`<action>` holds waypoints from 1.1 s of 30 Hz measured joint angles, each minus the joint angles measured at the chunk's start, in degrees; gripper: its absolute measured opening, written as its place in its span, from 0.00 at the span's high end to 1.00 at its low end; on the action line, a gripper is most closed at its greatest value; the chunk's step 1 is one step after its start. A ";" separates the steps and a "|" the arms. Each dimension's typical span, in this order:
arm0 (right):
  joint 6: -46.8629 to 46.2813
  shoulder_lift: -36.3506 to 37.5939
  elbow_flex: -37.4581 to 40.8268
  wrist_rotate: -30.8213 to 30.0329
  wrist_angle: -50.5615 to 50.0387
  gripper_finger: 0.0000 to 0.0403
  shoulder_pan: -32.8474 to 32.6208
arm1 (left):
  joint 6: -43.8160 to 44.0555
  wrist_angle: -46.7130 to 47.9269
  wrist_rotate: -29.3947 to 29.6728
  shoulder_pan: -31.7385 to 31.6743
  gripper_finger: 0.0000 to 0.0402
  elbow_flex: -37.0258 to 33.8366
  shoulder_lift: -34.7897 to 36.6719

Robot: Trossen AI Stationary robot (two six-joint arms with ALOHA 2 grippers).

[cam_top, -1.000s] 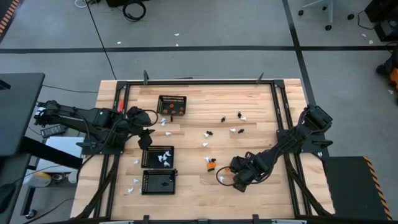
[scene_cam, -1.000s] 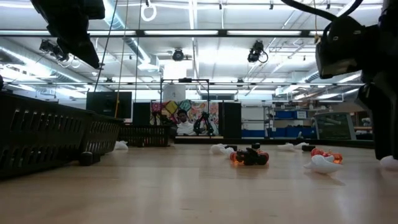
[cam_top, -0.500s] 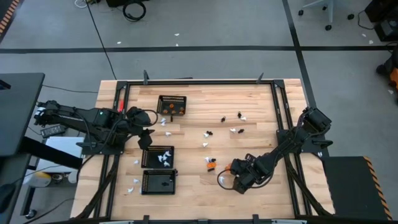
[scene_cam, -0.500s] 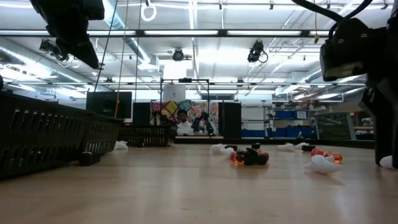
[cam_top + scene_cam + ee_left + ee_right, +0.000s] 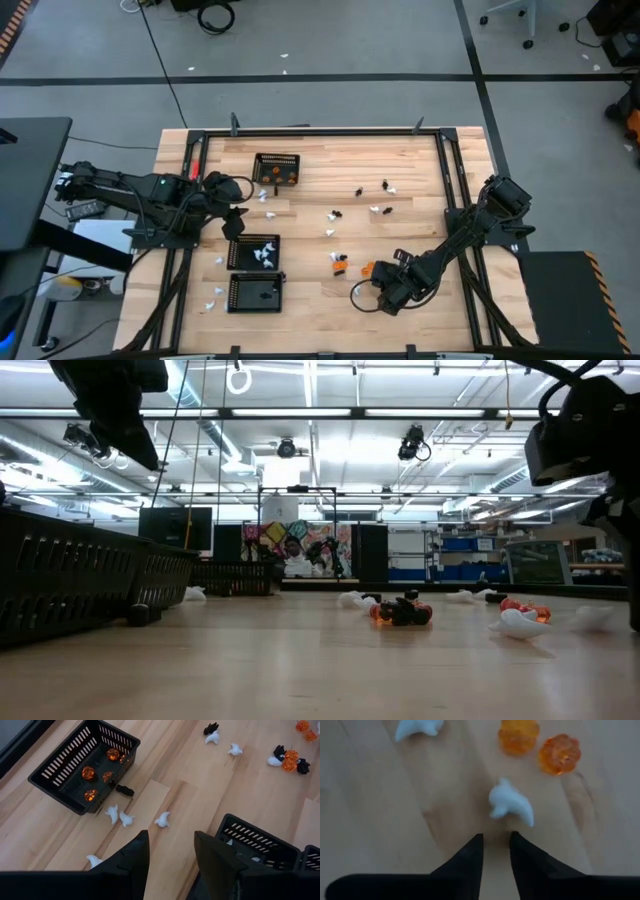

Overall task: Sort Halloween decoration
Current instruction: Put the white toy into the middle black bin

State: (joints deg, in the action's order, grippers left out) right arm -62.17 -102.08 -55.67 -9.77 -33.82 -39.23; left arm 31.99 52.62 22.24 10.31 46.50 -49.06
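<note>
Right gripper point(image 5: 496, 851) retreated toward 5 o'clock, fingers nearly closed, empty (white ghost point(image 5: 510, 806) just ahead); narrow gap risks nudging ghost aside.

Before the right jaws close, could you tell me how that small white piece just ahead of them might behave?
The white piece looks tiny, so probably light and easily nudged away. Its curved, tapered shape may pivot or slip between narrow jaws. The smooth wooden table offers little to stop sliding.

My right gripper point(image 5: 383, 292) slid back toward the near right, away from the orange and black cluster point(image 5: 340, 262). That pull-back uncovered an orange piece point(image 5: 367, 268) beside my fingers point(image 5: 470, 857). In the low view the arm's bulk drifted out to the right edge.
</note>
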 joint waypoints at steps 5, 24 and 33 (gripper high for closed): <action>-1.07 0.00 -0.09 0.60 0.00 0.80 -0.06 | -0.04 -0.02 0.02 0.00 0.60 -0.01 0.00; 9.26 1.53 -2.68 -1.78 -0.50 0.55 3.02 | 0.19 -0.04 0.02 0.00 0.60 -0.01 0.00; 13.68 0.22 -2.70 -3.14 -0.44 0.54 3.48 | 0.44 -0.04 0.02 0.00 0.60 0.00 0.00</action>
State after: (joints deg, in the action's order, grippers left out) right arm -48.49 -101.86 -58.37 -12.91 -34.26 -35.75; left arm 32.42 52.58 22.26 10.31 46.50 -49.06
